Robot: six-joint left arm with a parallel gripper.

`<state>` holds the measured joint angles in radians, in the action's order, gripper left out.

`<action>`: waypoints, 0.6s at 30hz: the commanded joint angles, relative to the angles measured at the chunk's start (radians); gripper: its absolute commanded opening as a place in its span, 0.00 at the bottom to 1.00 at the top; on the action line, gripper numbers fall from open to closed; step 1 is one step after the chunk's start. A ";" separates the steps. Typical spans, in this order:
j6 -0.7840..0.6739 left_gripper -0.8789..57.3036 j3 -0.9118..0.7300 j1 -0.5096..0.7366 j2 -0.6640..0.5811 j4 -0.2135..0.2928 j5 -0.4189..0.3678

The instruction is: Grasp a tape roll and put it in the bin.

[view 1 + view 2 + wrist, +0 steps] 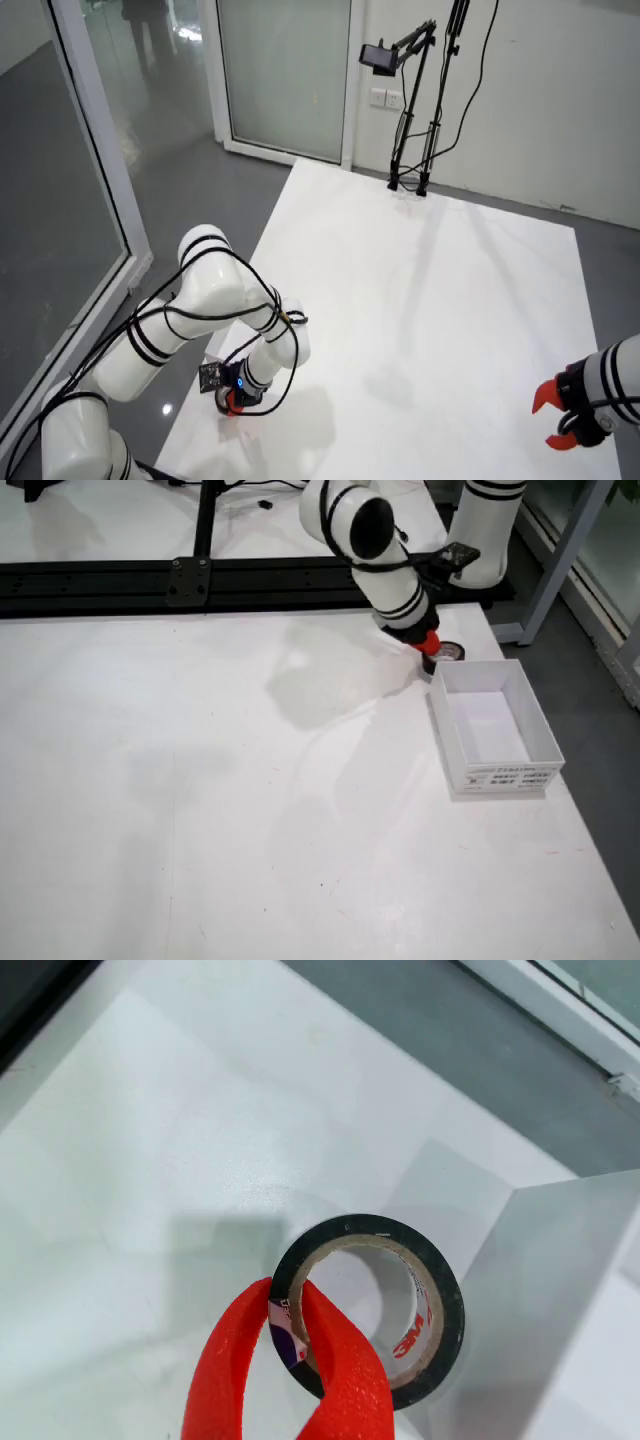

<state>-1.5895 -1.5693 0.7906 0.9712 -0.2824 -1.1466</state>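
So the red gripper [292,1335] is pinching the black tape roll [372,1306] by its left wall, 1 finger inside the core and 1 outside, low center in the view that rides on the gripper. From the side view, the roll [443,654] is sitting just past the white bin's [455,742] far edge.

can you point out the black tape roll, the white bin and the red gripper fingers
Black tape roll with cardboard core [447,1300]: view riding on the gripper, on its black right rim.
White open-topped box bin [456,742]: front table view, on its left wall.
Red gripper fingers [345,1370]: view riding on the gripper, on the right finger's surface.
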 commanded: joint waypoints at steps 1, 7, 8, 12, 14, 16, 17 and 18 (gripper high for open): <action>0.000 0.00 0.000 0.022 -0.144 0.006 -0.114; 0.000 0.00 0.000 0.045 -0.198 0.025 -0.136; 0.000 0.00 0.000 0.050 -0.212 0.025 -0.140; 0.000 0.00 0.000 0.052 -0.276 0.012 -0.151; 0.000 0.00 0.000 0.041 -0.306 -0.004 -0.153; 0.000 0.00 0.000 0.021 -0.330 -0.023 -0.153; 0.000 0.00 0.000 0.009 -0.342 -0.032 -0.153; 0.000 0.00 0.000 -0.005 -0.353 -0.043 -0.153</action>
<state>-1.5891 -1.5692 0.8215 0.8033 -0.2708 -1.2508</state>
